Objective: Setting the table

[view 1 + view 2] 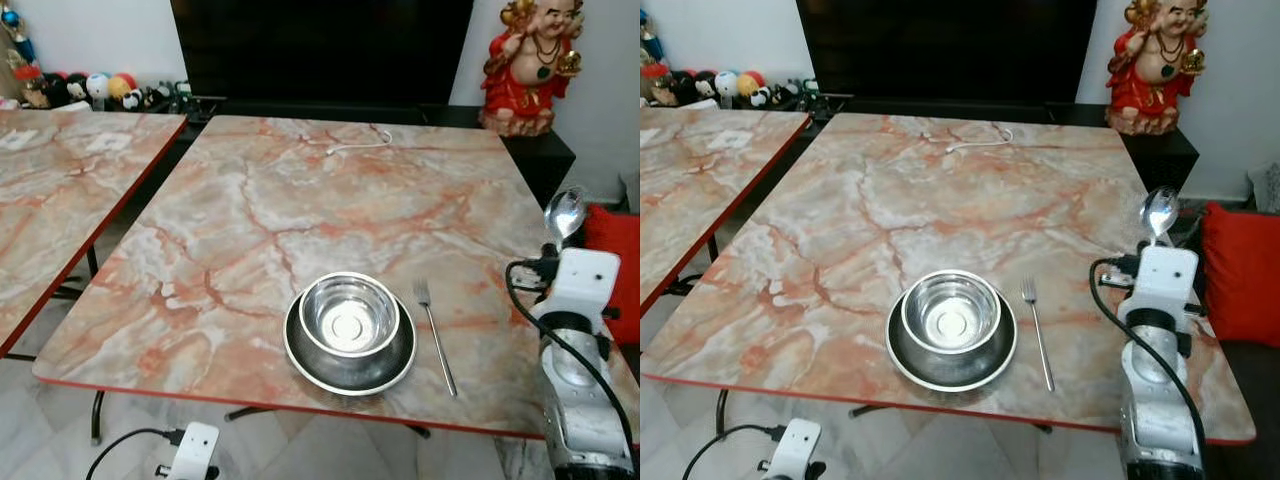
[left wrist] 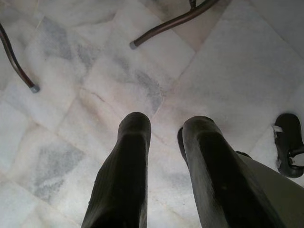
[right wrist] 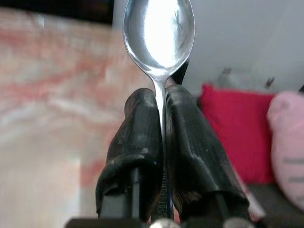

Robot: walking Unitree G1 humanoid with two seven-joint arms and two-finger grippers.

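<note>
The right pincer grips a spoon level, pointing forward, just off the counter's right edge. The left pincer hangs parted above the floor.

We see our right hand pinched tight on a spoon, the two black fingers pressed against its thin handle from either side. The handle runs back between the fingers, and the shiny bowl stands clear beyond the fingertips, its hollow facing us and catching bright light. Behind the hand, on one side, lies the blurred pink and grey marbled table. On the other side sit a red cushion and, at the edge, a pink one, below a pale wall.
</note>
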